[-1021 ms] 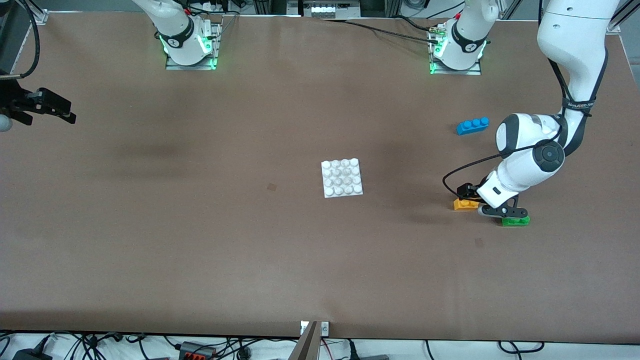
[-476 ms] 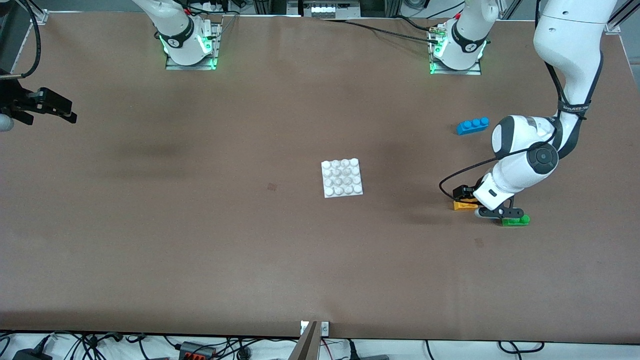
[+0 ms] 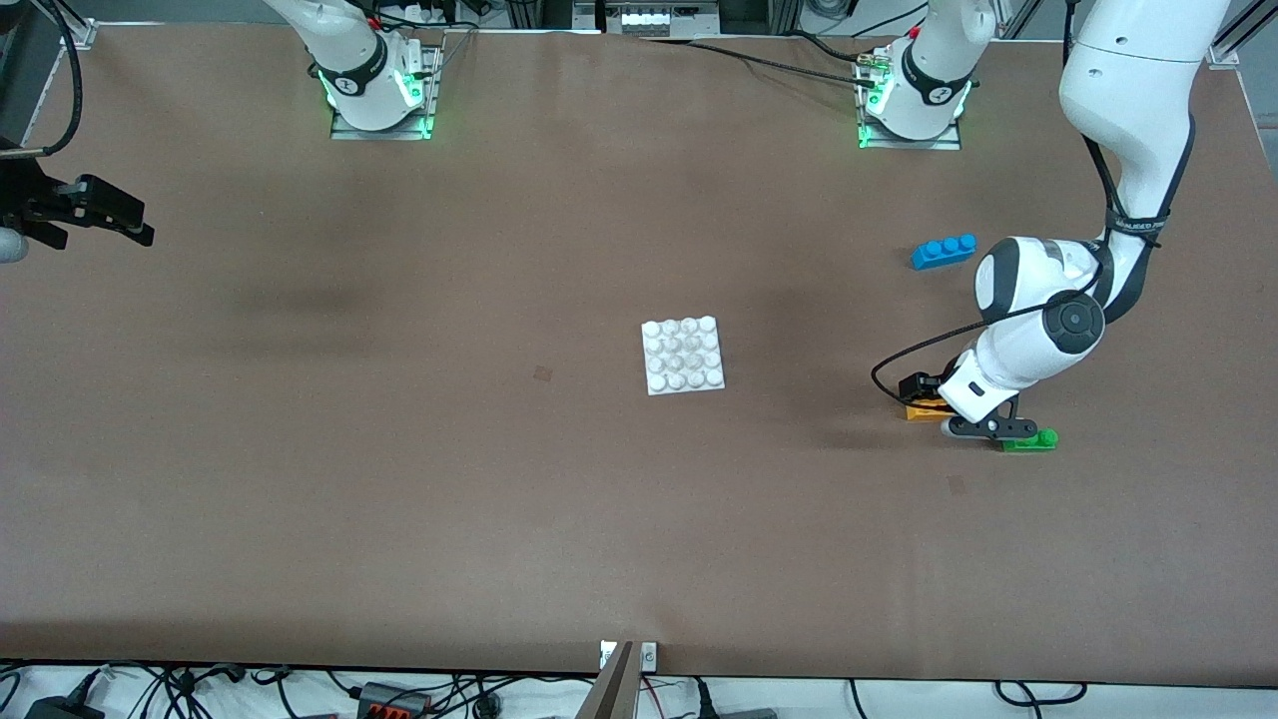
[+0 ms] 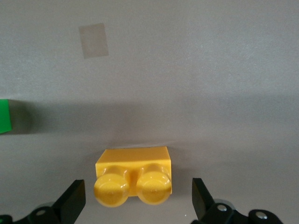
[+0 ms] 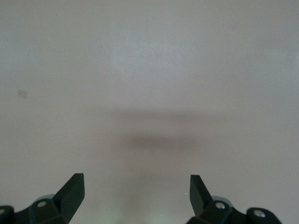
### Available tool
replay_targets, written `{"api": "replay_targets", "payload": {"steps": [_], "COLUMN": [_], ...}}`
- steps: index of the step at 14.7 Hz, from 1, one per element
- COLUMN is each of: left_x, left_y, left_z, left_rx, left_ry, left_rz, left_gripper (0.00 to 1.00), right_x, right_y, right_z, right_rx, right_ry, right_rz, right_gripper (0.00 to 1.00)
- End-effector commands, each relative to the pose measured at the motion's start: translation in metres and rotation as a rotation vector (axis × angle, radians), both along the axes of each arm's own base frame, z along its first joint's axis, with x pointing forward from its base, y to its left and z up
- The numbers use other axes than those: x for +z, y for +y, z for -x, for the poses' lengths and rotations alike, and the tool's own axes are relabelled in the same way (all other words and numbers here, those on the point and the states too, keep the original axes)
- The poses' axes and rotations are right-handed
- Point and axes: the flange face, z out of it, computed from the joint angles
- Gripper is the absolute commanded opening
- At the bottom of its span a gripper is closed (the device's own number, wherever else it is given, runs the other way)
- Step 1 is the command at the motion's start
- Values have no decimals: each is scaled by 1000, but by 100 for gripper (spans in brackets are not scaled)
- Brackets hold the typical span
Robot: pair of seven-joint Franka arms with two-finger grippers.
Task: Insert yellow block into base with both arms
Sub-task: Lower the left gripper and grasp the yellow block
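Note:
The yellow block (image 3: 923, 409) lies on the table toward the left arm's end, partly covered by the left arm's hand. My left gripper (image 3: 963, 421) is low over it and open. In the left wrist view the yellow block (image 4: 134, 176) sits studs up between the two spread fingertips of the left gripper (image 4: 136, 201), with a gap on each side. The white studded base (image 3: 683, 355) lies flat at the table's middle. My right gripper (image 3: 132, 226) waits open above the right arm's end of the table. The right wrist view has the right gripper (image 5: 136, 196) over bare table.
A green brick (image 3: 1030, 440) lies right beside the left gripper, slightly nearer the front camera than the yellow block; its edge is the green brick (image 4: 3, 115) in the left wrist view. A blue brick (image 3: 944, 250) lies farther from the front camera.
The left arm's hand has come down and shifted a little onto the yellow block, covering more of it. The right arm has not moved.

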Motion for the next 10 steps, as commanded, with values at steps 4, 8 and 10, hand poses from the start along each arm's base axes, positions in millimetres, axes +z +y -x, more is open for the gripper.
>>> {"api": "replay_targets", "payload": {"steps": [4, 8, 10], "left_x": [-7, -7, -4], "left_y": [-4, -4, -3], "left_z": [-8, -9, -11], "left_rx": [6, 8, 10], "left_ry": [-15, -26, -32], "left_rz": [-3, -2, -2], "left_gripper": [100, 100, 98], "right_x": [5, 5, 6], "right_y": [5, 8, 16], "right_z": [-1, 0, 0], "right_rx": [5, 11, 23], "right_ry": [4, 8, 8], "right_rz": [4, 3, 3], "right_gripper": [100, 100, 100]}}
